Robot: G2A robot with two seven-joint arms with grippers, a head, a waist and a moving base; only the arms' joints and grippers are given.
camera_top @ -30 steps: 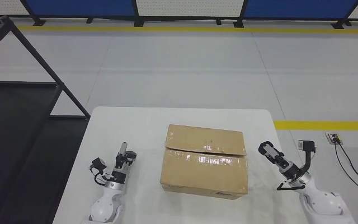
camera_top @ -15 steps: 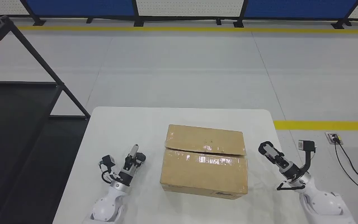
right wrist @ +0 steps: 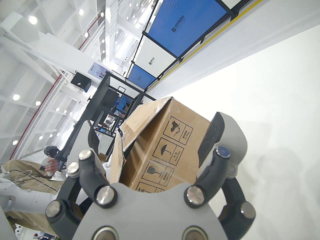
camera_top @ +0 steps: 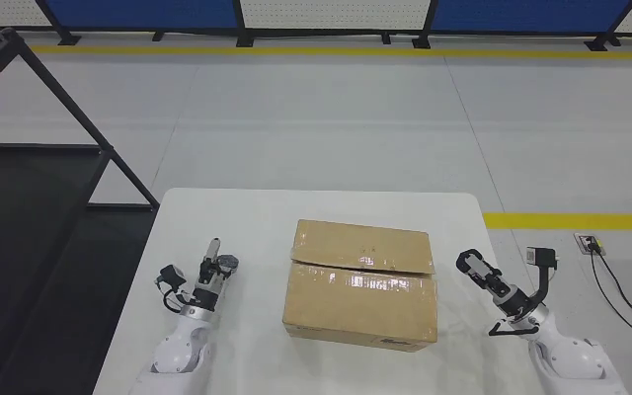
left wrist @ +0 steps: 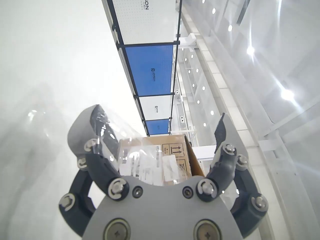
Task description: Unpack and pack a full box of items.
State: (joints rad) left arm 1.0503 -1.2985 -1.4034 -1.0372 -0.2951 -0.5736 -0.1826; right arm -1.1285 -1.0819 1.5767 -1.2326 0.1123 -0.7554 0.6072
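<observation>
My left hand [camera_top: 219, 255] is low over the near left part of the white desk [camera_top: 247, 217], fingers spread wide apart. It sits beside the box's left end without touching it. In the left wrist view, the left hand [left wrist: 160, 126] frames that end of the box [left wrist: 160, 156] between its two open fingers [left wrist: 221, 131]. Paper labels are stuck on the face turned towards it.

My right hand [camera_top: 468, 261] is at the near right part of the desk, close to its right edge. Its fingers are also spread, and it is just off the box's right end. In the right wrist view, the right hand [right wrist: 153, 126] looks onto the box [right wrist: 160, 136] from that side. That end carries printed handling symbols. At the upper corner a flap stands a little ajar, with clear tape along its edge.

The cardboard box [camera_top: 360, 296] stands in the middle of the desk between my two hands, its long side running left to right. Its top flaps are folded down, and glossy tape runs across the lid.

Beyond the desk, a black metal frame [camera_top: 59, 109] stands on the grey floor to the left. A yellow line [camera_top: 326, 50] runs in front of the blue and white panels [camera_top: 336, 12] at the far end.
</observation>
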